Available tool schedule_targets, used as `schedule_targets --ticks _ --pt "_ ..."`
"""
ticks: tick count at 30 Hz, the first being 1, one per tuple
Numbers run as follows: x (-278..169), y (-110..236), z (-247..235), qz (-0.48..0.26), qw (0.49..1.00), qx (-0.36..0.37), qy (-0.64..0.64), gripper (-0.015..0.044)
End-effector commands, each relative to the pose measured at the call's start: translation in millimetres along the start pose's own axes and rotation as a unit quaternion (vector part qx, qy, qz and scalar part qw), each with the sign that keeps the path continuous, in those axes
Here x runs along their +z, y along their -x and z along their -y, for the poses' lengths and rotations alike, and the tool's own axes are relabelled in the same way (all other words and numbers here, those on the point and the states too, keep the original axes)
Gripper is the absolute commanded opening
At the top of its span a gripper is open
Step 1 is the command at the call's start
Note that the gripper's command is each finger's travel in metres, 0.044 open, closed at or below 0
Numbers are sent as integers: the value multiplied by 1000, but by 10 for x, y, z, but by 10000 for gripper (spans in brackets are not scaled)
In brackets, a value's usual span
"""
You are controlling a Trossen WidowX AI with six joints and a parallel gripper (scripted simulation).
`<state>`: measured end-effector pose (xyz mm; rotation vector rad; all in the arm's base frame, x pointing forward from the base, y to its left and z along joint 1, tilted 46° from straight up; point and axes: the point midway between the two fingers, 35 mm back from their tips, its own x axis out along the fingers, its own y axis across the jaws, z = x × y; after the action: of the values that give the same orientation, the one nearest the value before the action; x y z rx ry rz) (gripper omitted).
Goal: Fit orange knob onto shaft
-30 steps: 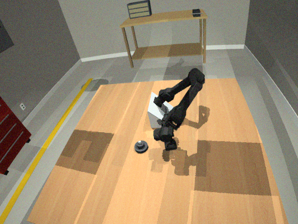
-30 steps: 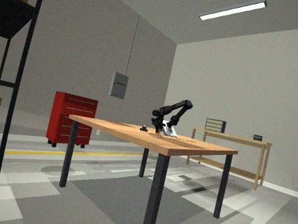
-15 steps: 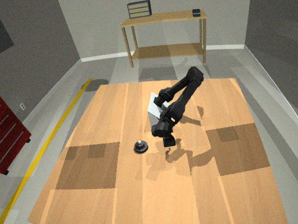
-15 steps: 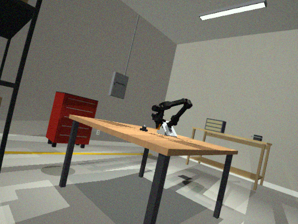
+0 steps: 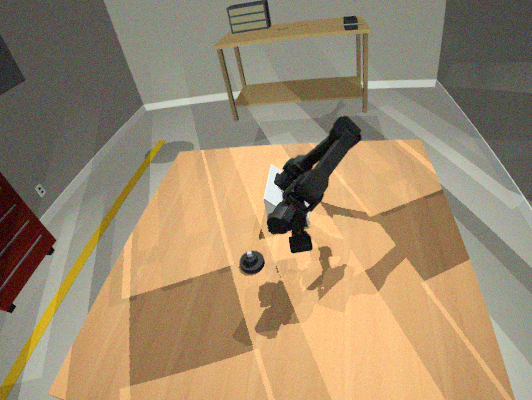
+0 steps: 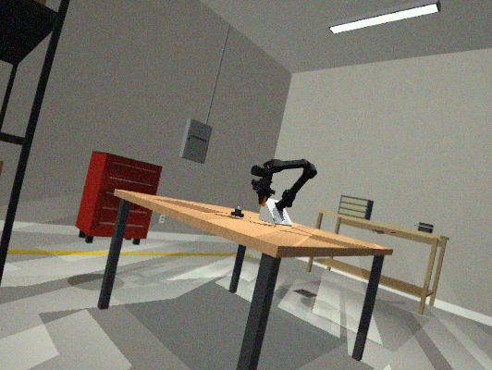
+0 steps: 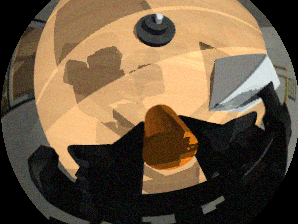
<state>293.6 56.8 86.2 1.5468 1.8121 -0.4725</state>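
Note:
The orange knob [image 6: 263, 201] [image 7: 169, 142] is held between the fingers of my gripper [image 5: 300, 244] [image 7: 161, 121], which is shut on it and holds it above the table. The knob's underside and hole are hidden. The black round pedestal [image 5: 245, 266] [image 6: 238, 214] [image 7: 155, 39] stands on the table, to the left of the gripper in the top and exterior views and ahead of the fingers, near the top of the wrist view. Its short silver shaft [image 5: 249, 254] [image 7: 159, 19] points up. The shaft's flat side cannot be made out. Knob and pedestal are apart.
A white and grey slanted block [image 5: 272, 187] [image 6: 281, 217] [image 7: 239, 75] stands on the wooden table [image 5: 190, 330] [image 6: 217, 224] beside the arm, at the right in the wrist view. A red drawer cabinet [image 6: 125, 194] and a back workbench [image 5: 300, 32] stand away from the table.

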Motion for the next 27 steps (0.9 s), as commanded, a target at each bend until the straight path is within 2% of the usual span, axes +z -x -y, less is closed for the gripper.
schedule_targets --ticks 1,10,27 --pt "15 155 -8 3 1000 3 2 0" --pt "5 420 6 -1 1000 4 3 0" --pt "352 346 5 5 1000 4 3 0"
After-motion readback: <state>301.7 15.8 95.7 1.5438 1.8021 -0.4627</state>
